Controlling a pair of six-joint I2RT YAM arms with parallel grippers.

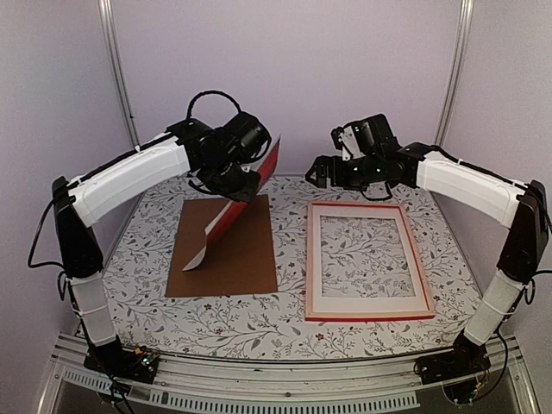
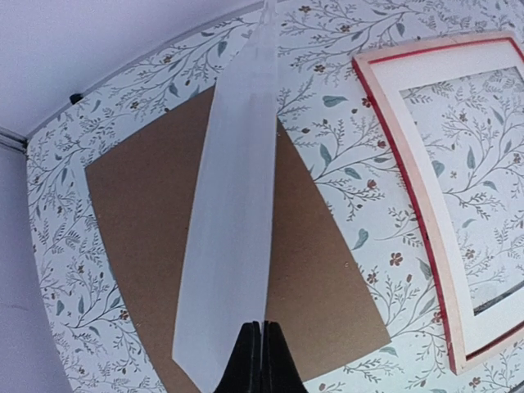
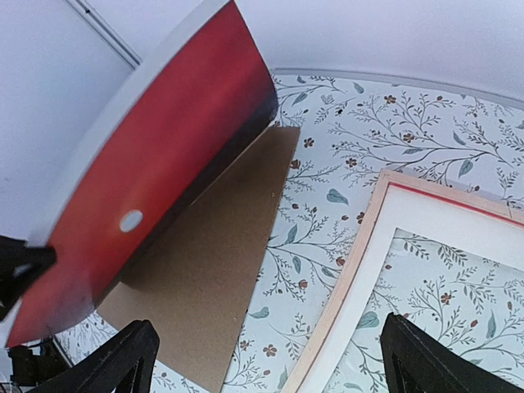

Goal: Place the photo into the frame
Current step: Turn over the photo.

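Observation:
The photo (image 1: 244,200) hangs tilted above the table, its red face toward the right arm and its white back curling at the low corner. My left gripper (image 1: 235,183) is shut on its edge. From the left wrist, the photo's white back (image 2: 229,229) runs up from the closed left gripper (image 2: 260,354). The right wrist view shows the photo's red half with a white dot (image 3: 164,155). The frame (image 1: 313,259) lies flat at right, tablecloth showing through its opening. My right gripper (image 1: 321,175) hovers open near the frame's far-left corner (image 3: 360,246), with nothing between the fingers of the right gripper (image 3: 270,360).
A plain brown backing board (image 1: 237,259) lies flat on the floral tablecloth under the lifted photo, left of the frame. A white mat border (image 1: 371,297) sits inside the frame. Pale walls with metal posts enclose the back and sides.

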